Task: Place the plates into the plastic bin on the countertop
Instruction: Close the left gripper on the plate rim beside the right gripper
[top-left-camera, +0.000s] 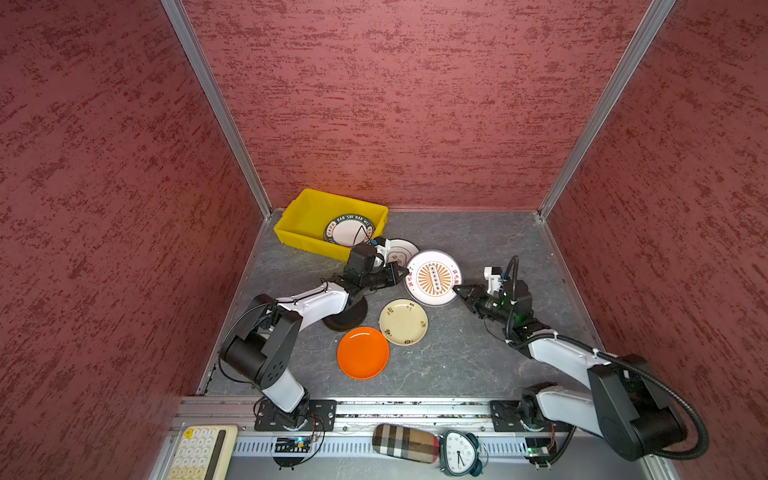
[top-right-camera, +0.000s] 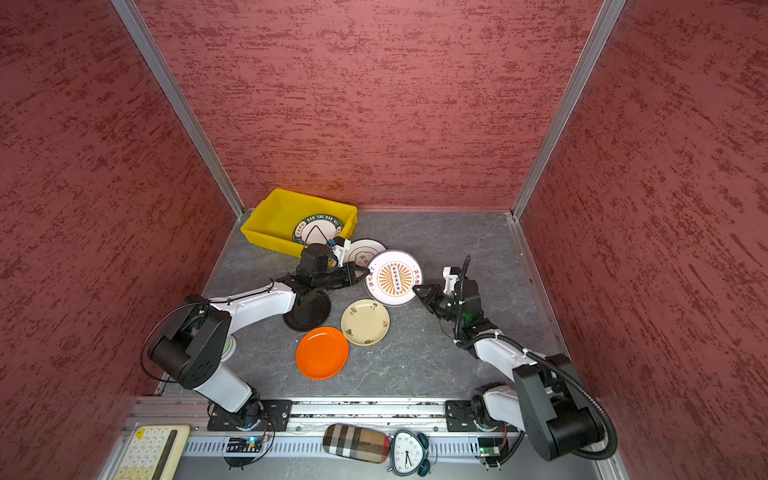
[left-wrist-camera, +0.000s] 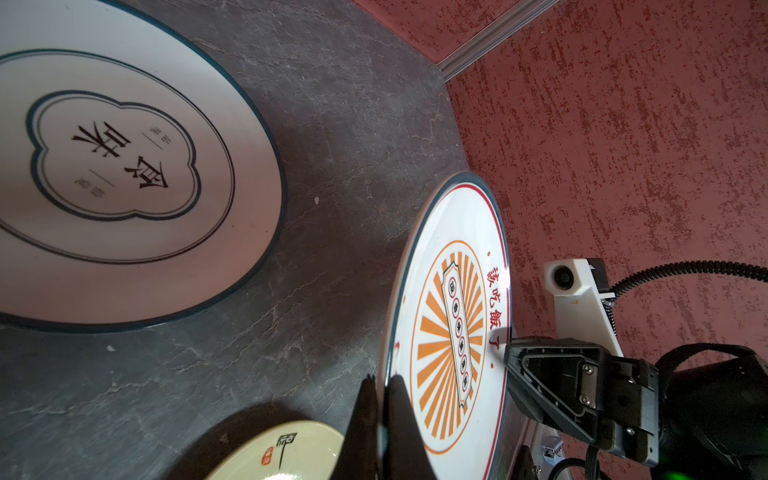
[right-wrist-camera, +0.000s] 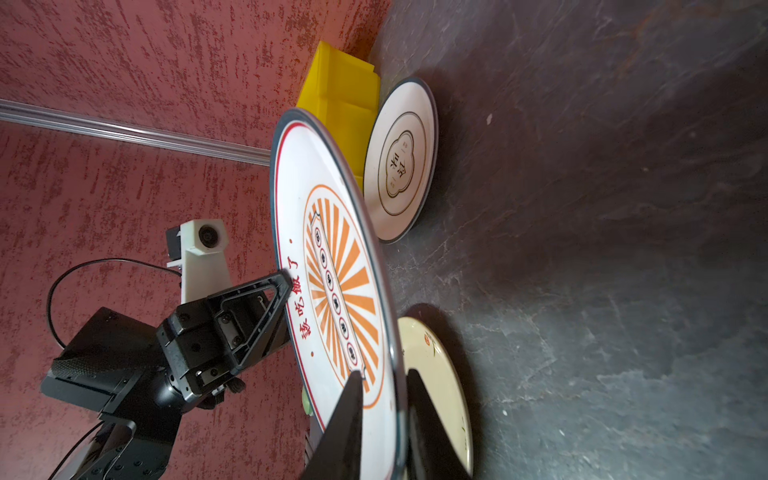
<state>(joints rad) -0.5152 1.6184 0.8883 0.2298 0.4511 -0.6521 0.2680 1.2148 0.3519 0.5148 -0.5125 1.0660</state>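
Holding the sunburst plate (top-left-camera: 432, 277) above the countertop (top-left-camera: 478, 357), the left gripper (top-left-camera: 406, 272) clamps its rim; the right gripper (top-left-camera: 456, 288) straddles the far rim, grip unclear. One teal-rimmed plate (top-left-camera: 347, 232) lies in the bin (top-left-camera: 307, 208); the other plates (top-left-camera: 403, 322) remain outside.

My left gripper (left-wrist-camera: 381, 378) and right gripper (right-wrist-camera: 384, 374) are matte black, on white-and-black arms. The round white sunburst plate (top-left-camera: 432, 278) has orange rays around a pale panel of dark dots. It also has red characters, a thin red ring and a dark teal rim.

The rectangular plastic bin (top-left-camera: 316, 205) is bright yellow. The round white plate inside it (top-right-camera: 316, 232) has a dark teal band with white lettering.

The round white cloud-outline plate (left-wrist-camera: 124, 166) has teal lines and black characters. The round cream plate (top-left-camera: 403, 322) has small floral sprigs. The glossy orange plate (top-left-camera: 363, 352) and the glossy black plate (top-left-camera: 347, 321) are plain.

The stone-look countertop (top-left-camera: 478, 361) is dark grey with pale veins, and the textured walls (top-left-camera: 415, 104) are mottled red.
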